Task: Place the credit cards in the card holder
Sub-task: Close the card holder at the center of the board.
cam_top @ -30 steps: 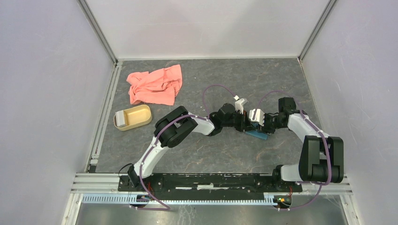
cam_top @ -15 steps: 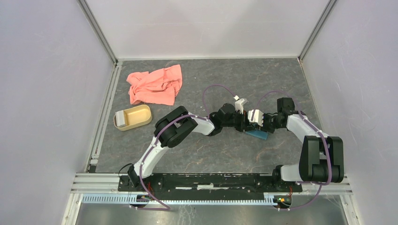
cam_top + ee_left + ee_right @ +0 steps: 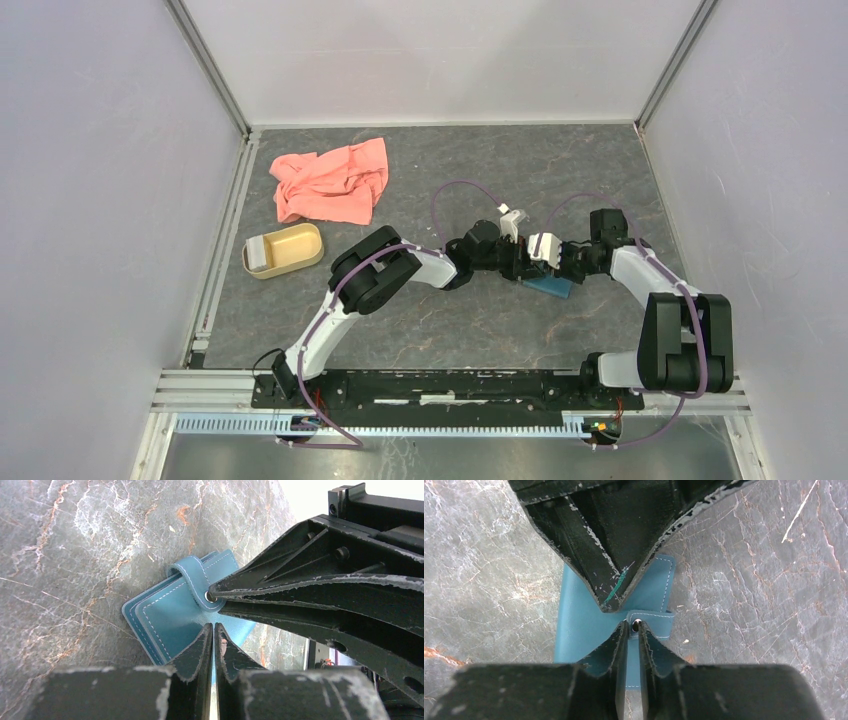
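**Ana:** Grey marbled table, pale walls on three sides. Where does the card holder lie?

**Ben:** At about 4 o'clock from the middle of the table. The card holder lies flat on the stone, and both arms bend in to meet over it.

**Ana:** What is the right gripper doing?

**Ben:** The right gripper has its fingertips drawn in on the snap tab, leaving only a slit between them. The metal stud of the snap sits right at the tips. The tab arches up over the wallet's edge, and its free end is pinched there.

**Ana:** And the left gripper?

**Ben:** The left gripper is closed, its two fingers all but touching. Its tips rest on the teal face, at about 6 o'clock from the tab in its own wrist view. Whether a leaf of the wallet is caught between them cannot be told. The two grippers' tips stand just beside each other, nearly nose to nose.

**Ana:** Anything else on the table?

**Ben:** A crumpled salmon-pink cloth lies at about 10 o'clock. A tan oval dish sits at 9 o'clock with something whitish at its left end, too small to make out. Both are well apart from the arms' work.
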Robot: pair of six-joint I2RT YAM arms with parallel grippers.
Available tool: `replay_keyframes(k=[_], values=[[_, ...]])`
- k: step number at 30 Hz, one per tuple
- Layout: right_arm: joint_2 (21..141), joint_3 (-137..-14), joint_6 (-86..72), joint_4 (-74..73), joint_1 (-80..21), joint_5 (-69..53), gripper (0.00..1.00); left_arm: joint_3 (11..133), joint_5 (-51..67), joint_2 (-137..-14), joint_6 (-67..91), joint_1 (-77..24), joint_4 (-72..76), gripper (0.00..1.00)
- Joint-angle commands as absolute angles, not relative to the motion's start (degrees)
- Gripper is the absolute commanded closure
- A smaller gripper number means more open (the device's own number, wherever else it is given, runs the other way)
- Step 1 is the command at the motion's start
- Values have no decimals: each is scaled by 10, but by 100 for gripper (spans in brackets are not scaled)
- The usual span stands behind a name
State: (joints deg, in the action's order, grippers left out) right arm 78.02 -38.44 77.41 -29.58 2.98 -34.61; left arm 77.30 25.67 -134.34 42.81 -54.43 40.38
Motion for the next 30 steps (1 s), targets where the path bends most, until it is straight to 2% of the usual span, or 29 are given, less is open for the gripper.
replay_keyframes(k=[1, 7, 11, 30], values=[[765, -404, 755, -288, 27, -338, 84, 777, 256, -1360, 437, -543, 381, 89], [765, -419, 747, -307, 27, -339, 97, 777, 258, -1360, 438, -543, 382, 89], [772, -426, 744, -319, 27, -340, 100, 775, 258, -1359, 438, -543, 383, 89], [787, -415, 768, -341, 27, -330, 100, 776, 257, -1360, 439, -543, 383, 89]])
